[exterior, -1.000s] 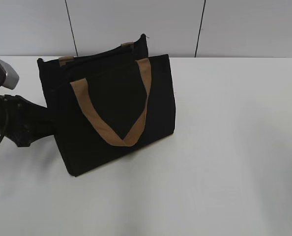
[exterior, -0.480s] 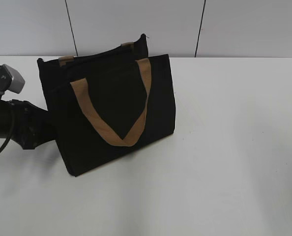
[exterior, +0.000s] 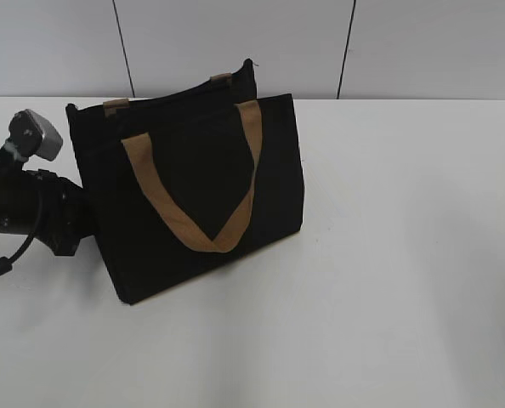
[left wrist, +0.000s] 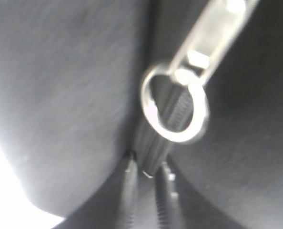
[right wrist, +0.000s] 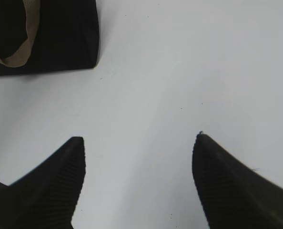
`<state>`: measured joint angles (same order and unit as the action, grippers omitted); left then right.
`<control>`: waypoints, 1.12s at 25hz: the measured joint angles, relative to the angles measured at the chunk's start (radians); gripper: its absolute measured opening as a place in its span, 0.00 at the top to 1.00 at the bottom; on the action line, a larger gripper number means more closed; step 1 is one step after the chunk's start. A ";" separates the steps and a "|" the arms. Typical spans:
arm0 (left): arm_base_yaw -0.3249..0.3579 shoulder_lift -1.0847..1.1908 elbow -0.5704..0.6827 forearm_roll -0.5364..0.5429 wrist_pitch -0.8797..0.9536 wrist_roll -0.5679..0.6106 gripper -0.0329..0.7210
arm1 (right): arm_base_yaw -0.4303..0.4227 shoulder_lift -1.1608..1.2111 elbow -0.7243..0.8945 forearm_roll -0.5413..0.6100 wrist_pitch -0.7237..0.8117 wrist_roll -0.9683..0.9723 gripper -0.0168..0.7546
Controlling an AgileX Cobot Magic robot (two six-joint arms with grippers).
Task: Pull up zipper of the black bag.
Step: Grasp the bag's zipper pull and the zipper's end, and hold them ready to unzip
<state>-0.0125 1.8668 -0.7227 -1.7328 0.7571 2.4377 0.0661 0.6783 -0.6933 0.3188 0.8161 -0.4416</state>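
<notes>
Black left robot arm (exterior: 31, 212) extends roughly level, its grey wrist camera housing (exterior: 35, 134) above; gripper tip hidden. Black ribbed right gripper (right wrist: 139, 138): fingers (right wrist: 60, 181) spread wide, nothing between them.

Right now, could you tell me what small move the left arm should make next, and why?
Probably ease the left end effector onto the silvery pull ring and close on it. The left wrist view shows the ring hanging free over the zipper, with no fingers visible around it.

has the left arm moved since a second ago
Yes. In the exterior view the left arm has shifted right toward the black bag, which stays put on the table.
</notes>
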 joint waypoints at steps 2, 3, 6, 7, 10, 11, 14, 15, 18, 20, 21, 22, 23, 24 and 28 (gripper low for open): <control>-0.001 0.003 -0.001 0.000 -0.023 0.000 0.74 | 0.000 0.000 0.000 0.000 0.000 0.000 0.29; -0.001 0.004 -0.001 0.000 -0.040 0.000 0.76 | 0.000 0.000 0.000 0.000 0.000 0.000 0.29; -0.002 0.004 -0.001 0.000 -0.080 -0.005 0.83 | 0.000 0.000 0.000 0.000 0.000 -0.003 0.29; -0.002 0.004 -0.001 0.000 -0.085 -0.010 0.86 | 0.000 0.000 0.000 0.000 0.000 -0.012 0.29; -0.002 -0.016 -0.001 0.000 -0.101 -0.031 0.92 | 0.000 0.000 -0.010 0.000 0.002 -0.035 0.29; -0.002 -0.032 -0.001 0.000 -0.104 -0.038 0.92 | 0.000 0.001 -0.019 0.001 0.004 -0.039 0.29; -0.002 -0.083 0.011 -0.001 -0.115 -0.045 0.92 | 0.000 0.023 -0.074 0.004 0.016 -0.047 0.29; -0.002 -0.104 0.020 -0.001 -0.116 -0.045 0.92 | 0.000 0.039 -0.095 0.004 0.028 -0.049 0.29; -0.002 -0.172 0.056 -0.001 -0.142 -0.046 0.92 | 0.000 0.107 -0.174 0.010 0.085 -0.058 0.29; -0.002 -0.218 0.084 -0.001 -0.179 -0.046 0.92 | 0.001 0.187 -0.219 0.036 0.113 -0.079 0.29; -0.002 -0.244 0.099 -0.001 -0.199 -0.046 0.92 | 0.001 0.209 -0.238 0.056 0.124 -0.101 0.29; -0.002 -0.272 0.115 -0.001 -0.212 -0.047 0.92 | 0.001 0.232 -0.254 0.088 0.137 -0.130 0.29; -0.002 -0.296 0.127 -0.001 -0.232 -0.050 0.92 | 0.001 0.253 -0.274 0.127 0.149 -0.161 0.29; -0.002 -0.326 0.138 0.000 -0.249 -0.059 0.92 | 0.001 0.275 -0.294 0.168 0.155 -0.186 0.29; -0.002 -0.436 0.150 0.000 -0.289 -0.107 0.92 | 0.001 0.366 -0.380 0.280 0.187 -0.267 0.30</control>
<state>-0.0148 1.4308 -0.5730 -1.7331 0.4684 2.3307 0.0670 1.0441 -1.0729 0.5987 1.0035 -0.7090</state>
